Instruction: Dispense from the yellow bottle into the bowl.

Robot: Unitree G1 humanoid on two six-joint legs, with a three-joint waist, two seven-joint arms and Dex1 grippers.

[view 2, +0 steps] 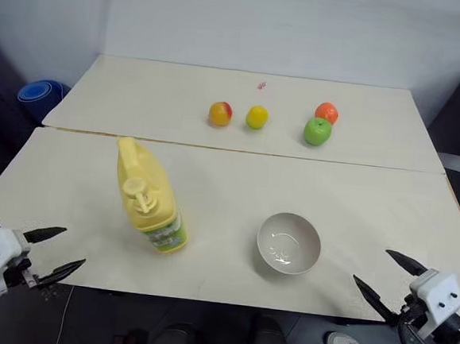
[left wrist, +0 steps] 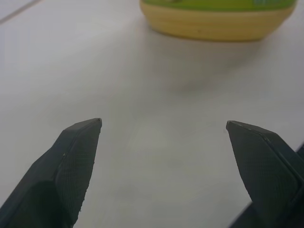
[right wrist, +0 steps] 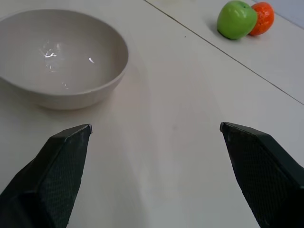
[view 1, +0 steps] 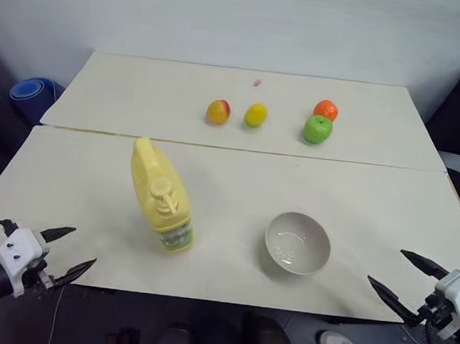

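Observation:
The yellow bottle (view 1: pixel 162 197) stands upright on the near table, left of centre, its pump top facing the camera and a green-white label near its base (left wrist: pixel 218 19). The off-white bowl (view 1: pixel 297 242) sits to its right, upright with nothing in it (right wrist: pixel 57 57). My left gripper (view 1: pixel 71 252) hovers open at the table's front left edge, well short of the bottle. My right gripper (view 1: pixel 401 278) is open at the front right edge, apart from the bowl. Neither holds anything.
Two cream tables (view 1: pixel 237 188) join along a seam. On the far one lie an orange-yellow fruit (view 1: pixel 218 111), a small yellow fruit (view 1: pixel 255 114), a green apple (view 1: pixel 317 129) and an orange (view 1: pixel 326 109). A blue roll (view 1: pixel 33 93) lies beyond the left edge.

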